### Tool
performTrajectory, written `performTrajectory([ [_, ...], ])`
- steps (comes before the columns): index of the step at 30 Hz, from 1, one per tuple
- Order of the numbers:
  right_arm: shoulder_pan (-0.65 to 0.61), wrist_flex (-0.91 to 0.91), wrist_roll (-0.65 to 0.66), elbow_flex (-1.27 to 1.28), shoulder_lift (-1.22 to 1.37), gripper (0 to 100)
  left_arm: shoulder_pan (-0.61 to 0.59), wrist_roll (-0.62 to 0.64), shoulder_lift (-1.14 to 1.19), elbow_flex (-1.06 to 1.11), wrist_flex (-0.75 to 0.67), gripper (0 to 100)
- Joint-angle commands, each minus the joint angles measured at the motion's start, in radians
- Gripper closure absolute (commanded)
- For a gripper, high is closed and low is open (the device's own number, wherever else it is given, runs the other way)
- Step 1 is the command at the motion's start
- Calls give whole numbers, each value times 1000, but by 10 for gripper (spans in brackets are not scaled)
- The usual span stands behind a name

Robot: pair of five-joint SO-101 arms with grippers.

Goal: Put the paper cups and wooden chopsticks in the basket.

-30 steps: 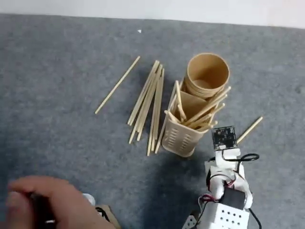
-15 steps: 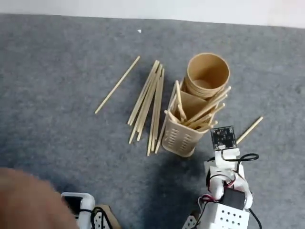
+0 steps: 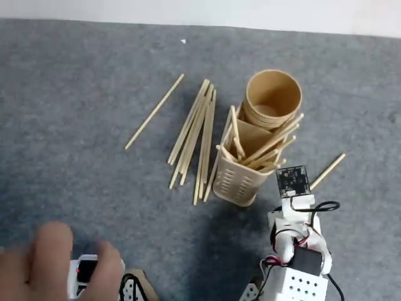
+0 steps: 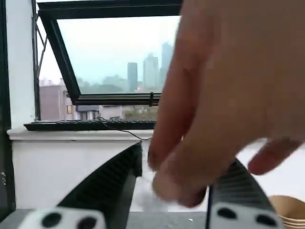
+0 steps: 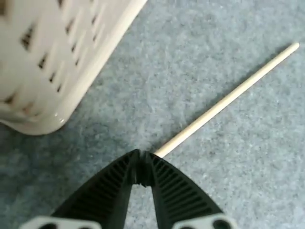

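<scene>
A cream slotted basket (image 3: 238, 179) holds several wooden chopsticks, and a stack of brown paper cups (image 3: 272, 97) sits against its far end. A bundle of chopsticks (image 3: 195, 133) lies on the grey mat beside the basket, with one stray chopstick (image 3: 154, 111) farther left. Another chopstick (image 3: 328, 171) lies to the right of the basket. My right gripper (image 5: 141, 160) is shut, its tips just beside the near end of that chopstick (image 5: 224, 100), close to the basket wall (image 5: 62, 57). My left gripper (image 4: 186, 160) is open and points level toward a window, with a person's hand (image 4: 224, 86) right in front of it.
My right arm (image 3: 294, 251) stands at the bottom right of the high view. At the bottom left a person's hand (image 3: 56, 269) rests over the left arm (image 3: 94, 273). A paper cup rim (image 4: 288, 210) peeks in at the left wrist view's corner. Grey mat (image 3: 75, 94) covers the table.
The person's hand at the bottom left dipped toward the frame's edge, then came back up over the left arm. My right arm, the basket and the chopsticks have stayed put.
</scene>
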Motion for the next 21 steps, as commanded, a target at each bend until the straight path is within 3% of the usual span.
performTrajectory([
  [1, -7, 7, 3, 145, -4, 983, -13, -8, 5, 2, -6, 776],
  [21, -2, 7, 3, 145, -8, 983, -13, -8, 13, 4, -3, 776],
])
